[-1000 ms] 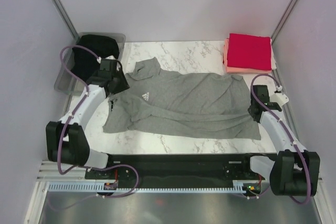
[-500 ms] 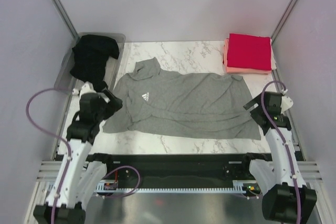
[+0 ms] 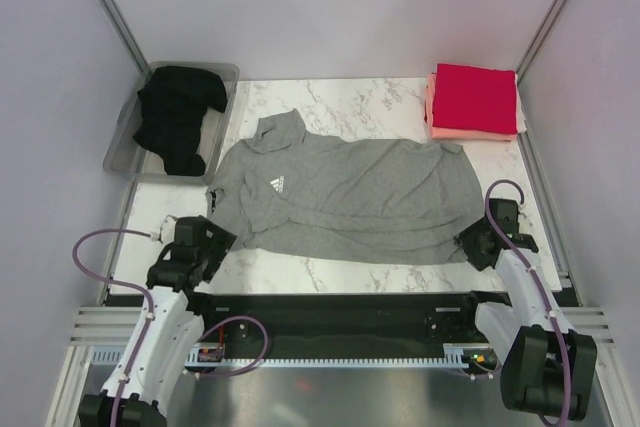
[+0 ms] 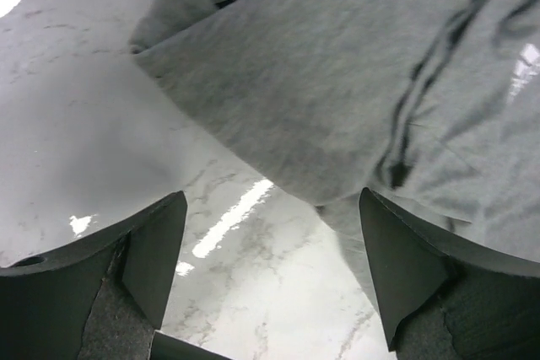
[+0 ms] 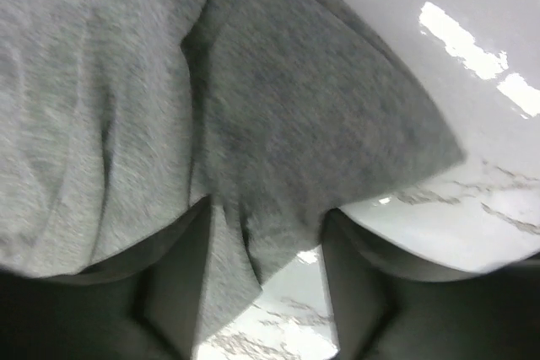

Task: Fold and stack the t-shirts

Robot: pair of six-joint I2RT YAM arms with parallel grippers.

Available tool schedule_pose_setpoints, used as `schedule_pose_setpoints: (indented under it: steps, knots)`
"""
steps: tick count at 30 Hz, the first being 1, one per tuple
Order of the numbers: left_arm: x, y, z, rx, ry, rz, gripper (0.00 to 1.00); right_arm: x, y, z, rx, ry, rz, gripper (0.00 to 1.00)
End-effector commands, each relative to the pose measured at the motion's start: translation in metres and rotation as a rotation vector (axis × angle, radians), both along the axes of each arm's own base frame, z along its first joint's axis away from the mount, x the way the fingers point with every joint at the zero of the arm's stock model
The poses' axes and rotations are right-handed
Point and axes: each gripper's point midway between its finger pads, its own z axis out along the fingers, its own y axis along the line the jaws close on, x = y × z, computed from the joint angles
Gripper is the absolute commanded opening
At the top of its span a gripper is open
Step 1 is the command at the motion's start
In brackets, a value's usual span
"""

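Counter (image 3: 340,97): white marble pattern; I take the grey t-shirt as my landmark for all places.
Grey t-shirt (image 3: 345,197): it lies spread across the middle of the counter, with wrinkles, collar to the far left, small white logo (image 3: 276,184) facing up.
Black t-shirt (image 3: 178,117): crumpled in the clear bin (image 3: 228,70), to the far left of the grey t-shirt.
Red t-shirt (image 3: 475,95): folded square, to the far right of the grey t-shirt, on top of the salmon-pink t-shirt (image 3: 450,132).
Left end effector (image 3: 215,239): at the near left corner of the grey t-shirt. In my wrist view its fingers (image 4: 156,246) stand wide apart and I see only bare counter and the cloth edge between them, so it holds nothing.
Right end effector (image 3: 472,244): at the near right corner of the grey t-shirt. Its fingers (image 5: 359,280) stand moderately apart. A corner of the grey cloth lies in the gap, but some counter shows beside it, so I see no clamping.
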Motion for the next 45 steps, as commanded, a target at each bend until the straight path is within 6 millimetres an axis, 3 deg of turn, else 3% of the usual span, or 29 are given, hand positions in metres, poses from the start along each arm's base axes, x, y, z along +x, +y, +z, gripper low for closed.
schedule_pose_setpoints:
  steps: [1,8,14,16,18,20,21,23,25,30,39,41,42,43,44,45]
  knots:
    - [0.004,0.013,-0.011,0.008,0.002,0.123,0.90,0.002,0.001,-0.013,0.018,0.003,-0.025,0.55]
    - [0.012,0.027,-0.018,0.082,-0.006,0.153,0.75,0.007,-0.010,-0.004,-0.023,-0.024,-0.063,0.25]
    - [0.043,0.042,-0.013,0.194,-0.033,0.158,0.38,0.006,-0.019,-0.003,-0.032,0.004,-0.085,0.05]
    - [0.052,0.043,-0.010,0.207,-0.027,0.141,0.14,0.007,-0.022,-0.003,-0.028,0.008,-0.087,0.00]
    - [0.059,0.044,-0.003,0.215,-0.040,0.135,0.02,0.007,-0.026,-0.002,-0.019,0.008,-0.100,0.00]
    - [0.066,0.045,0.018,0.226,-0.086,0.130,0.02,0.008,-0.031,0.003,-0.028,0.001,-0.099,0.00]
    - [0.060,0.046,0.021,0.233,-0.073,0.129,0.02,0.007,-0.038,0.005,-0.035,0.005,-0.118,0.00]
    - [0.059,0.050,0.046,0.244,-0.138,0.139,0.02,0.007,-0.045,0.011,-0.046,0.008,-0.120,0.00]
    - [0.045,0.056,0.054,0.261,-0.129,0.163,0.02,0.004,-0.049,0.010,-0.023,0.015,-0.148,0.00]
    - [0.022,0.053,0.065,0.198,-0.160,0.199,0.02,-0.002,-0.049,0.003,0.048,0.038,-0.212,0.00]
    - [-0.004,0.032,0.073,0.035,-0.170,0.212,0.02,-0.011,-0.048,0.030,0.037,-0.005,-0.219,0.00]
    - [-0.011,0.029,0.075,-0.009,-0.171,0.231,0.06,-0.013,-0.047,0.034,0.033,-0.015,-0.222,0.09]
    - [-0.013,0.027,0.079,-0.025,-0.177,0.234,0.13,-0.014,-0.048,0.035,0.030,-0.021,-0.230,0.16]
    - [-0.015,0.026,0.082,-0.045,-0.182,0.243,0.18,-0.014,-0.049,0.040,0.028,-0.035,-0.242,0.45]
    - [-0.018,0.022,0.087,-0.065,-0.199,0.231,0.23,-0.017,-0.048,0.040,0.033,-0.029,-0.253,0.61]
    - [-0.022,0.019,0.095,-0.081,-0.215,0.218,0.42,-0.014,-0.044,0.043,0.057,-0.045,-0.245,0.75]
